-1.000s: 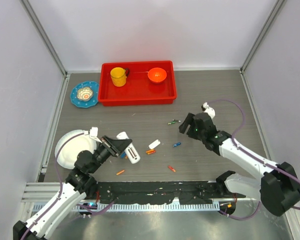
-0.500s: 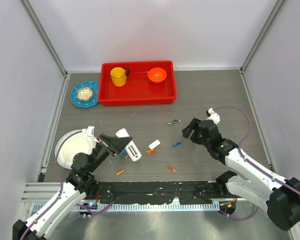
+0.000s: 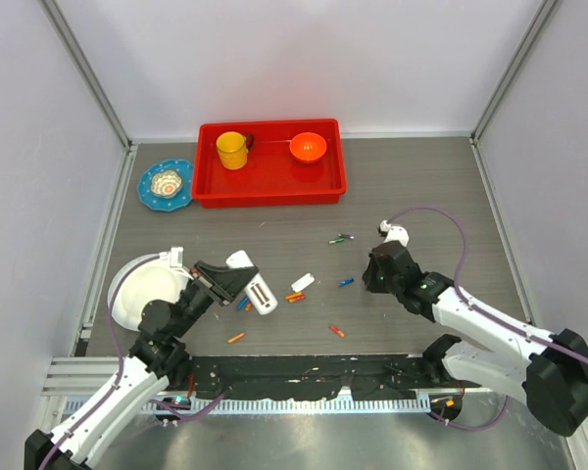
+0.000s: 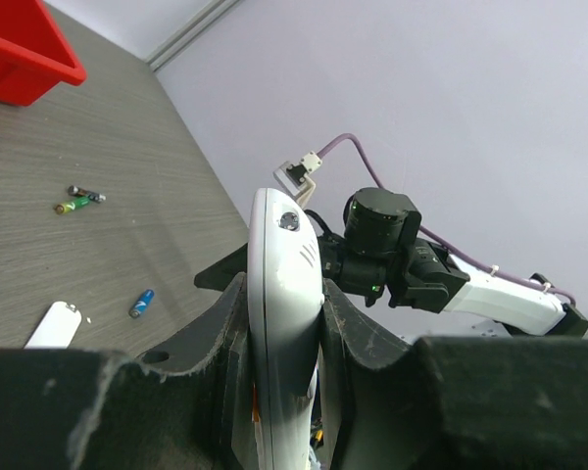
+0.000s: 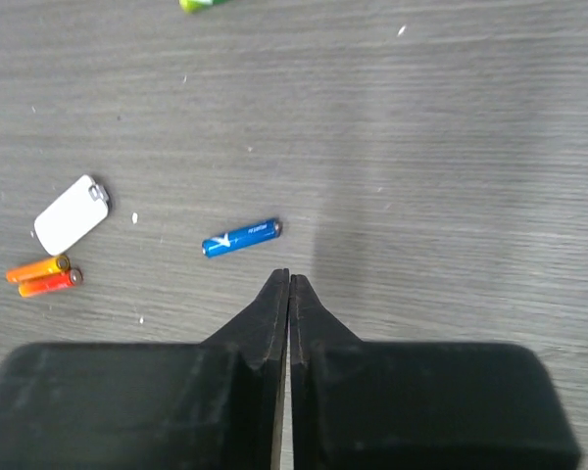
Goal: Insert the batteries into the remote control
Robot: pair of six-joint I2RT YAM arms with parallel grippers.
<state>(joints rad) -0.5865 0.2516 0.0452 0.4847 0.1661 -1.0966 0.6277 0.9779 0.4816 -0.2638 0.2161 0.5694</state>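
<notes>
- Since a second ago the right arm (image 3: pixel 470 313) has moved toward the blue battery and dropped lower. Its jaws now sit just beside the blue battery (image 5: pixel 241 238) on the desk (image 3: pixel 421 186). The left arm (image 3: pixel 127 382) has risen a little.
- The left jaws are clamped on the remote control (image 4: pixel 282 313), one finger on each broad face. It is held face up and tilted up, probably to steady it and present it to the other arm.
- The top view shows a dark strip on the remote's face, likely the open battery bay, though I cannot be sure.
- The right jaws are pressed fully together and hold nothing. Their tips point at bare desk just short of the blue battery, so they would need to open before any pickup.
- The white cover piece (image 5: pixel 71 213) lies flat on the desk between the remote and the blue battery, out of the way.
- A pair of orange batteries (image 5: pixel 41 274) lies just beside the cover, and the green batteries (image 3: pixel 339 238) lie farther off.
</notes>
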